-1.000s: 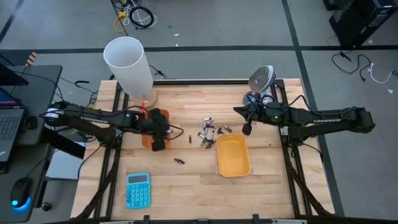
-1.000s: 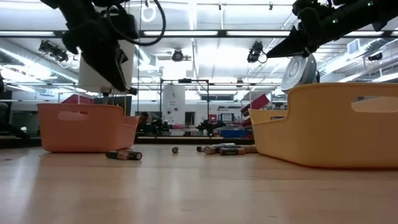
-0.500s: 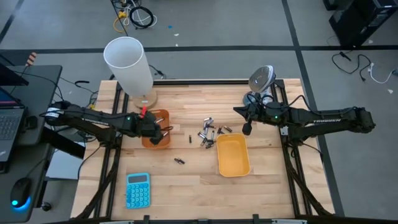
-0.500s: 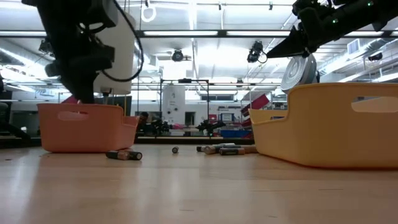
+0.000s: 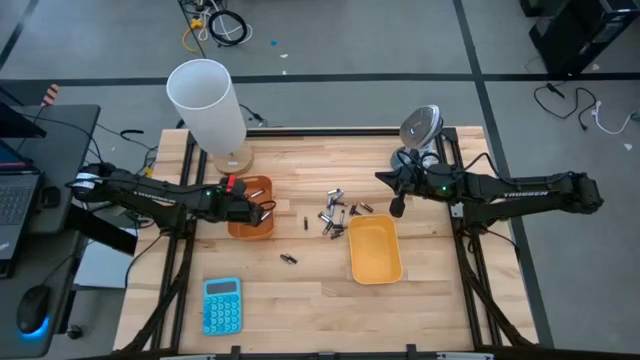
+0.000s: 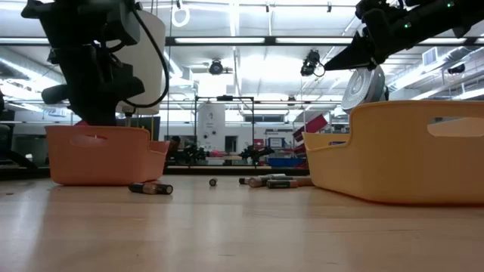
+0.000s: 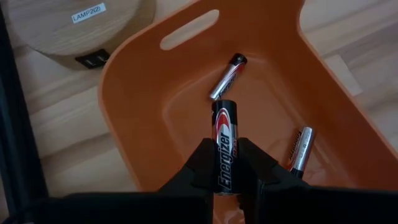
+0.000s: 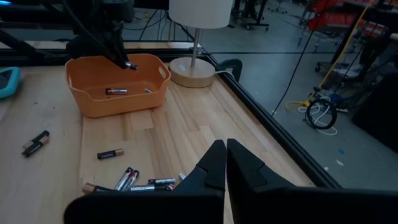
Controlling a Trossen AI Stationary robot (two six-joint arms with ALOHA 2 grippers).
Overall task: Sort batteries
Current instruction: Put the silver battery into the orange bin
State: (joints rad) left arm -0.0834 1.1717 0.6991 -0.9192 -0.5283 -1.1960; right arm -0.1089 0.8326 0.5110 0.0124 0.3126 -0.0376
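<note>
The left hand (image 7: 227, 177) hangs over the orange tray (image 5: 250, 207) at the left of the wooden surface (image 5: 310, 290), its fingers (image 7: 200, 163) pinched narrowly on a black battery (image 7: 224, 146) that points down into the tray. Two more batteries lie on the tray's floor: one dark-ended cell (image 7: 227, 76) just beyond the held one, and a silvery cell (image 7: 300, 148) off to one side near the tray wall. In the low view the left arm stands above the tray's rim, and a pair of batteries (image 6: 150, 188) lies on the surface just in front of the tray. The main cluster of loose batteries (image 5: 335, 212) sits near the middle of the surface, between the orange tray and the yellow tray (image 5: 374, 250), close to the yellow tray's far corner; a single cell (image 5: 304, 221) lies apart between the orange tray and the cluster, and what looks like one or two small cells (image 5: 288, 259) lies nearer the front edge. The right hand (image 5: 396, 207) hovers above the surface beside the far end of the yellow tray, its fingers pressed together and holding nothing. A white lamp (image 5: 208, 105) stands behind the orange tray, and a blue calculator (image 5: 221, 305) lies at the front left.
</note>
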